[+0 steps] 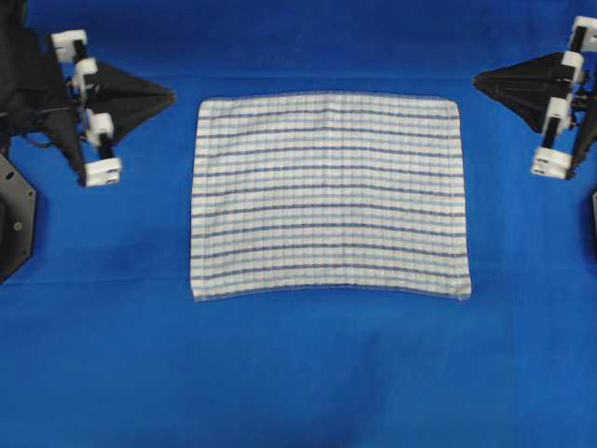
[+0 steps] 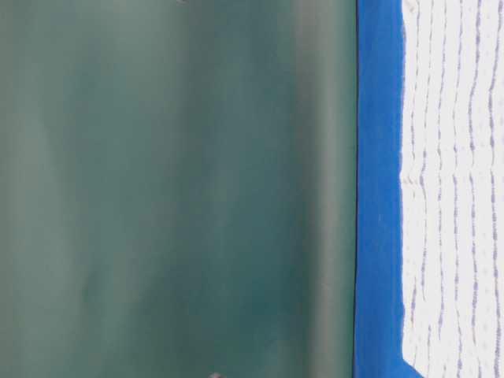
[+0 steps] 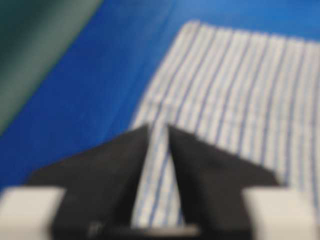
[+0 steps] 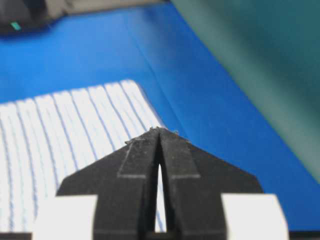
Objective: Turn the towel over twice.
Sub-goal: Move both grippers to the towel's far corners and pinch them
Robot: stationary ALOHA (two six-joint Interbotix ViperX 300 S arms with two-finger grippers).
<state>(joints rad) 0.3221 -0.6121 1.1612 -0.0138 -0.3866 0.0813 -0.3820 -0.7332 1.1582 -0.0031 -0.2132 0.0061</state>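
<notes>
The towel (image 1: 326, 196), white with thin blue stripes, lies spread flat in the middle of the blue table; it also shows as the towel (image 2: 457, 197). My left gripper (image 1: 171, 95) hovers off the towel's far left corner, apart from it. In the left wrist view the left gripper (image 3: 158, 129) has a narrow gap between its tips and holds nothing, with the towel (image 3: 240, 90) beyond. My right gripper (image 1: 478, 82) hangs off the far right corner. In the right wrist view the right gripper (image 4: 159, 130) has its tips together and empty, above the towel (image 4: 60, 140).
A plain blue cloth (image 1: 298, 373) covers the table all round the towel. A black arm base (image 1: 14, 215) stands at the left edge and another arm base (image 1: 592, 224) at the right edge. A green backdrop (image 2: 173, 189) rises behind the table.
</notes>
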